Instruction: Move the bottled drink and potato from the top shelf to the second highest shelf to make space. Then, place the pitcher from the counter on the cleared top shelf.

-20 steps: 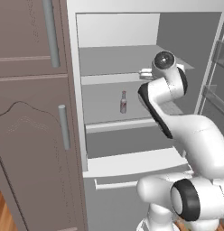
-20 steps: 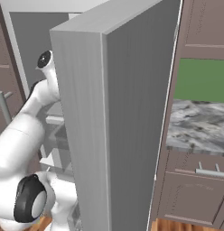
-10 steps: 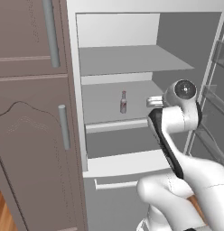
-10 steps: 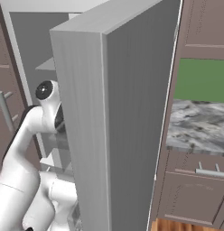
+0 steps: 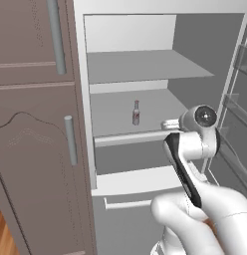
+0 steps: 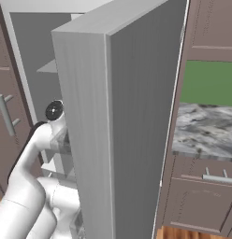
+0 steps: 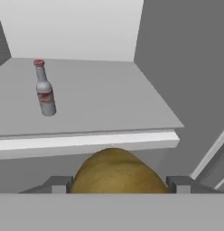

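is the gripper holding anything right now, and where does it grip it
Yes, the gripper holds the potato, clamped between its fingers across the potato's two sides, just in front of the second highest shelf.

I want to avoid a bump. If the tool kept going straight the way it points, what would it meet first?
Probably the white front strip of the second highest shelf, straight ahead of the tool gripping the yellow-brown potato; the small labelled glass bottle stands off to one side. Depth is unclear.

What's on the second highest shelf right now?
Only the bottle stands on the second highest shelf, upright, toward its left. The potato sits between the gripper fingers, in front of the shelf's edge, not yet on it. The shelf's far left is out of frame.
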Robot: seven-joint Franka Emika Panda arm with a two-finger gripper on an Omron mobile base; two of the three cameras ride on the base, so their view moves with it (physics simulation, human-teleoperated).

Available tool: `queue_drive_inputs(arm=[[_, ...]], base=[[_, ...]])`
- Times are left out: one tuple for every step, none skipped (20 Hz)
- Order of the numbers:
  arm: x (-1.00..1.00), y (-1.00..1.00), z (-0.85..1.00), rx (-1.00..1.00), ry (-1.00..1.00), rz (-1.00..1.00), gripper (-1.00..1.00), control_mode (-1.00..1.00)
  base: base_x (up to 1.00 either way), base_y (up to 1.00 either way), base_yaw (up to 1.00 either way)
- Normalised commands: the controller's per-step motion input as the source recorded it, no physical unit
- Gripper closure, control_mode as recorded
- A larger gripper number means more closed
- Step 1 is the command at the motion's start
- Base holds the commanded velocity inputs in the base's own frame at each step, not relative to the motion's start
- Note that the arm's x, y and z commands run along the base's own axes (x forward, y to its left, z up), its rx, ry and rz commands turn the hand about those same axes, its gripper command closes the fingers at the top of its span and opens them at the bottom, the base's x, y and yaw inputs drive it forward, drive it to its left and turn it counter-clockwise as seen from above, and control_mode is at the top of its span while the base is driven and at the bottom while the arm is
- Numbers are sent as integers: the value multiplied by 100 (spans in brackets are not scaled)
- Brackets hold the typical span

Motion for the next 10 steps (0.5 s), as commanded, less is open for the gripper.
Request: queue_drive_inputs(arm=[[29,-21,0,0,0,0,100,-100],[25,-33,0,0,0,0,100,-100],[20,-39,0,0,0,0,100,-100],[14,-49,0,0,0,0,100,-100],[15,-47,0,0,0,0,100,-100],[16,-46,0,0,0,0,100,-100],[23,-39,0,0,0,0,100,-100],[30,-31,0,0,0,0,100,-100],[35,-22,0,0,0,0,100,-100],[44,-10,0,0,0,0,100,-100]], base=[[0,0,0],[0,0,0],[0,0,0],[0,0,0],[0,0,0],[0,0,0],[0,0,0],[0,0,0],[0,0,0],[0,0,0]])
